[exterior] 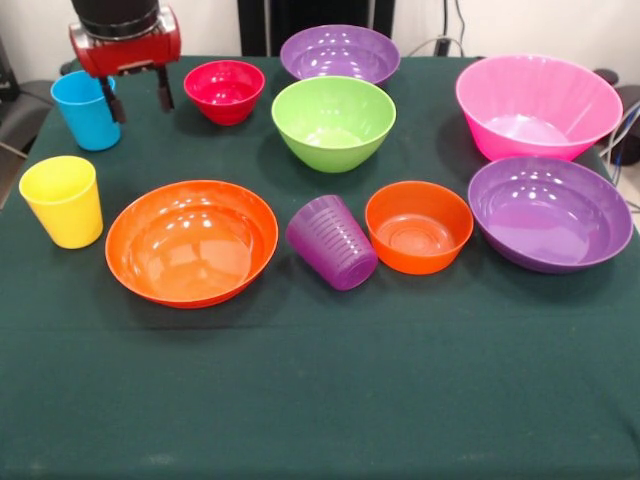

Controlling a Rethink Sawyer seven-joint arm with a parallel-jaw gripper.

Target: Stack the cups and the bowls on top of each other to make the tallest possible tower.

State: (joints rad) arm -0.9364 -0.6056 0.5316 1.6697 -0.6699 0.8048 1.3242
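Cups: three, blue cup, yellow cup, purple cup.
Bowls: seven, all standing separately on the table.
Gripper: fingers spread, empty, one finger touching the blue cup.

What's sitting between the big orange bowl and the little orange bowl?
In the front view, the purple cup, tilted on the green tablecloth, sits between the wide orange bowl and the small orange bowl.

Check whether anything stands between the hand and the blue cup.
Nothing visible does. The hand hangs open at the table's far side with the blue cup right beside one finger. The small red bowl sits on the hand's other side, away from the cup.
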